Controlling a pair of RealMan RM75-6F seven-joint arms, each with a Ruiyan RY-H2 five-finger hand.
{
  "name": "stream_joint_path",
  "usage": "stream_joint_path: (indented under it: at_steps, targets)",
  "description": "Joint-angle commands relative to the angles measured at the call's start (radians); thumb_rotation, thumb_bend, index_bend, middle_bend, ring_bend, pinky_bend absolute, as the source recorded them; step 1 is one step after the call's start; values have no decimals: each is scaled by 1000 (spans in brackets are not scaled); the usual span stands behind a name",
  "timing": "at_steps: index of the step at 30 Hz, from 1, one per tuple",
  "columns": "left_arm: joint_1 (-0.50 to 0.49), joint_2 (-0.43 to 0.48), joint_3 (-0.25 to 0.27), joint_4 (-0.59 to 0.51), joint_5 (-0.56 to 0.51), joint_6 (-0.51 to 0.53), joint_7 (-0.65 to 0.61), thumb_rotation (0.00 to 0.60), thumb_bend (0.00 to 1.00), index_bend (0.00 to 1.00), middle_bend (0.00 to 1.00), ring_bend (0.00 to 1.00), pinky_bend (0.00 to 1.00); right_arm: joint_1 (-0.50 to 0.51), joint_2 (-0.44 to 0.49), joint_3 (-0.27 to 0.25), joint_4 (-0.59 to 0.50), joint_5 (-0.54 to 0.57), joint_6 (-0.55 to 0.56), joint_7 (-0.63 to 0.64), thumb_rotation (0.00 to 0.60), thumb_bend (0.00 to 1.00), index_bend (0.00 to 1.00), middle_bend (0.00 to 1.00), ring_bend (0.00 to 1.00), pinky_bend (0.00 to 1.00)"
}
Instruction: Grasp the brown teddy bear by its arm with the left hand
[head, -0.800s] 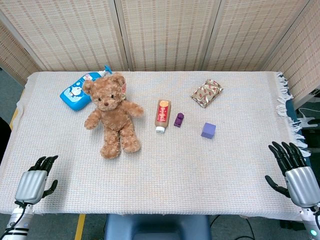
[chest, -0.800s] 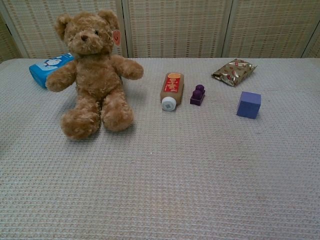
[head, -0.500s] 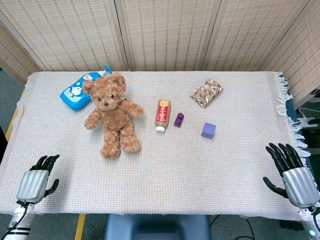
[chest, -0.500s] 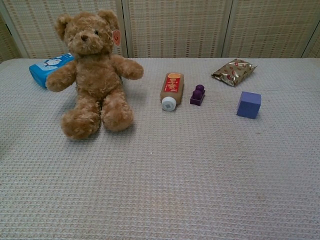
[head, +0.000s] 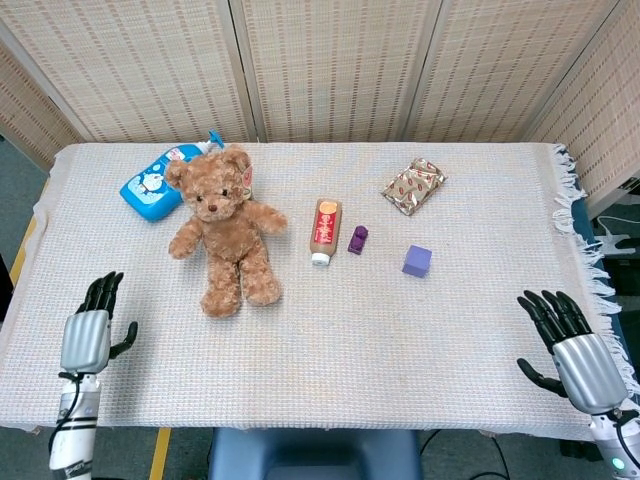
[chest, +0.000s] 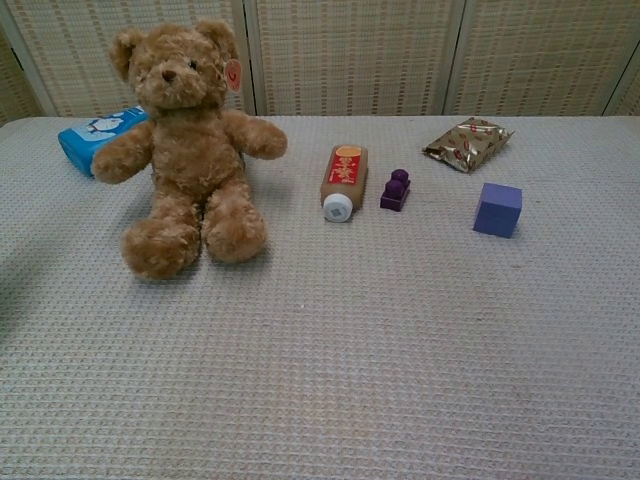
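While teddy bear (head: 224, 228) sits untouched, left hand (head: 88, 335) hovers near table edge, fingers (head: 101, 291) spread, holding nothing.

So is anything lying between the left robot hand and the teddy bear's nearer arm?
Nothing visible. The left robot hand sits open near the table's front-left edge, and only bare woven cloth separates it from the brown teddy bear. The blue bottle lies behind the bear, off that path.
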Motion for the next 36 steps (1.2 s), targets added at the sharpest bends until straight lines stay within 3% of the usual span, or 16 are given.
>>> stream_joint_path:
  at_steps: [1,6,16,24,28,36]
  targets:
    - [-55,-73,-62,58,-63,-31,-3,600,381,0,22,47,316,9,11,-1,-6,12,-23,11,600,128,0,43,0,33]
    - [-119,-131,-120,98,-161,-110,22,600,379,0,24,57,260,12,30,-12,-15,0,-31,27,600,128,0,43,0,33]
    - [-235,-251,-226,212,-310,-178,48,600,379,0,54,78,255,12,36,-15,-14,-4,-28,41,600,128,0,43,0,33]
    - [-299,-336,-281,292,-332,-142,6,600,380,6,106,121,260,13,43,-13,-18,0,-28,52,600,128,0,44,0,33]
    - [-323,-388,-301,344,-321,-109,-51,600,380,74,169,168,274,13,46,-15,-17,-2,-28,58,600,128,0,44,0,33]
    - [-353,-434,-322,371,-349,-108,-66,600,379,83,177,174,288,14,49,-13,-19,2,-29,65,600,128,0,44,0,33]
